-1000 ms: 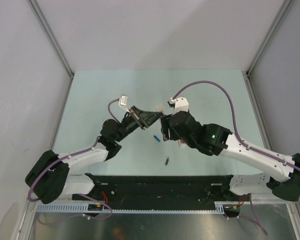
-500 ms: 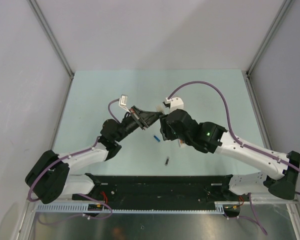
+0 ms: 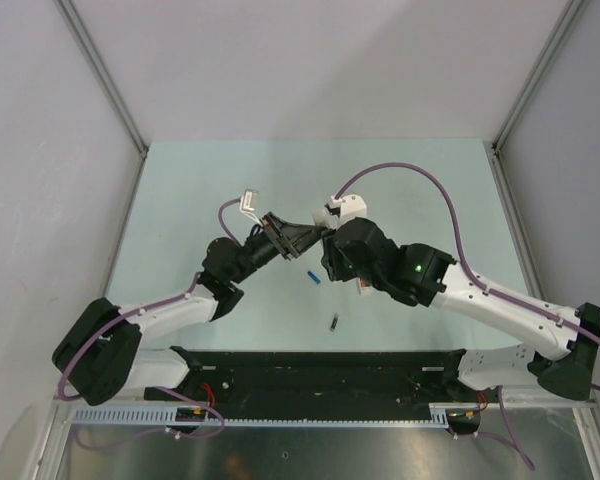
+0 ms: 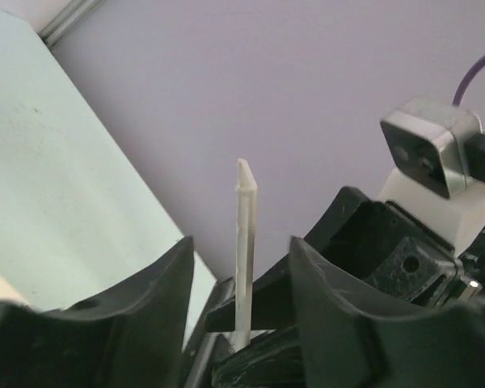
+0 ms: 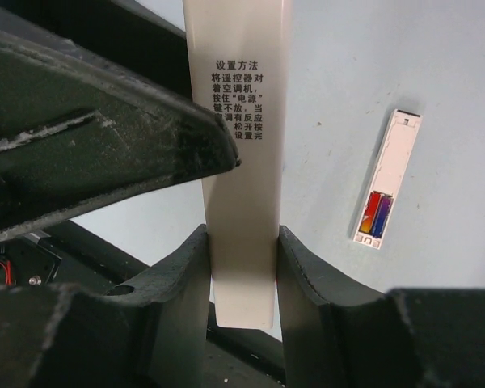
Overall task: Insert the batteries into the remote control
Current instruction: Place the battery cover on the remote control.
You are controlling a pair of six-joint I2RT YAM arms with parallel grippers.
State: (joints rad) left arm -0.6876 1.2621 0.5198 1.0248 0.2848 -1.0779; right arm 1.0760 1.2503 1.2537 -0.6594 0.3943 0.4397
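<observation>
Two batteries [image 5: 375, 214], one red and one blue, sat side by side in the bay at one end of the remote control [image 5: 390, 153], which lay flat on the desk [image 5: 436, 81] just beside the right arm. A blue battery [image 3: 313, 277] and a black battery [image 3: 334, 322] lay loose nearer the bases. The step in hand looked like passing the printed white cover [image 5: 242, 97] between arms. The right end effector [image 5: 241, 242] was clamped on its long edges, while the left end effector [image 4: 240, 250] stood with jaws apart on either side of it, not touching. Both arms reached inward and met tip to tip above the middle of the desk. Next, the right arm would probably need to carry the cover to the remote, line it up with the open bay and slide it shut.
</observation>
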